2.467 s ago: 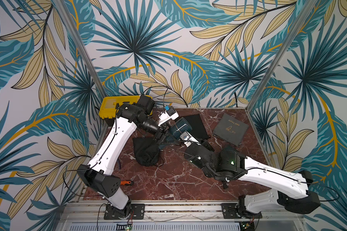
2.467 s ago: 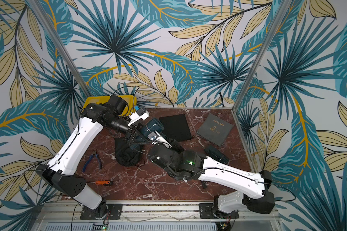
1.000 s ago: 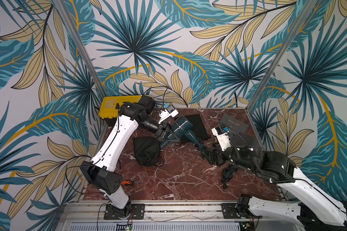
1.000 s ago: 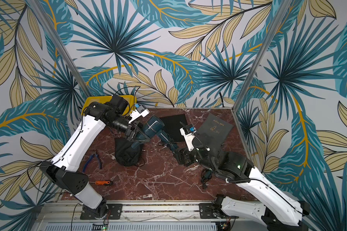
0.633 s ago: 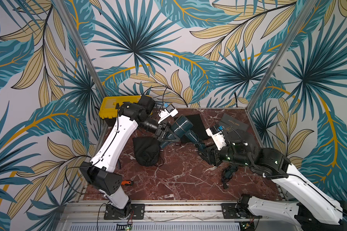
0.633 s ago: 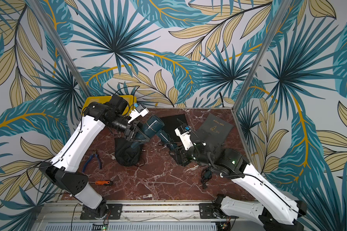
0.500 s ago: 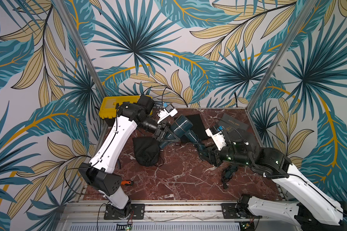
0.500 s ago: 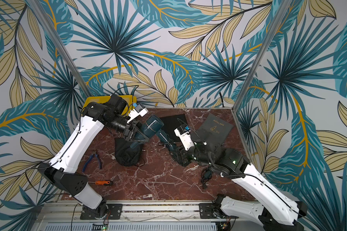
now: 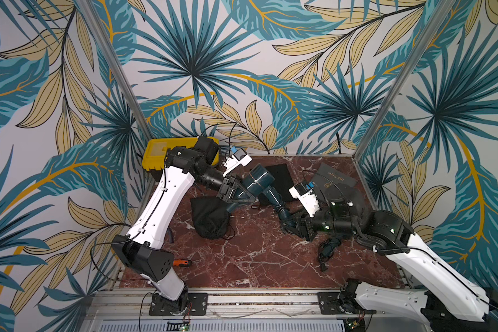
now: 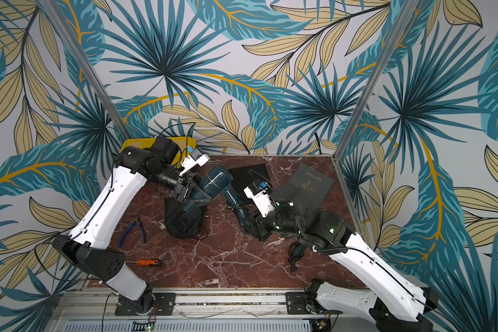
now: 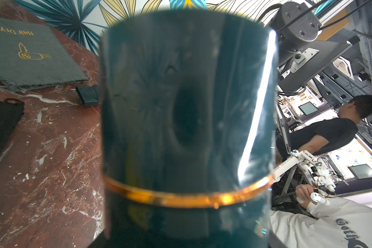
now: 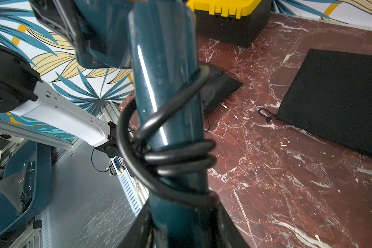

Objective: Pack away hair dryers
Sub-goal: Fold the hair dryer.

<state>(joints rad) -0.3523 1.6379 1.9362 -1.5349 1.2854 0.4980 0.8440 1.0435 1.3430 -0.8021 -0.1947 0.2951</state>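
dryer: I see the teal hair dryer [image 9: 260, 178] lifted off the table [image 9: 242, 258], spanning both arms | left gripper [image 9: 242, 191]: clamped on its barrel | right gripper [image 9: 292, 222]: closed round the handle's lower end | text: grey pouch [image 9: 336, 180] near the right gripper reads "Hair Dryer" in gold

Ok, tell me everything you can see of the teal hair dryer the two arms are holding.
The dark teal hair dryer is glossy plastic and pistol-shaped, with a gold band round its wide barrel. A black cord is coiled round the handle. It is held above the marble table, with the handle slanting toward the right arm. The left claw grips the barrel; the right claw clasps the handle's end.
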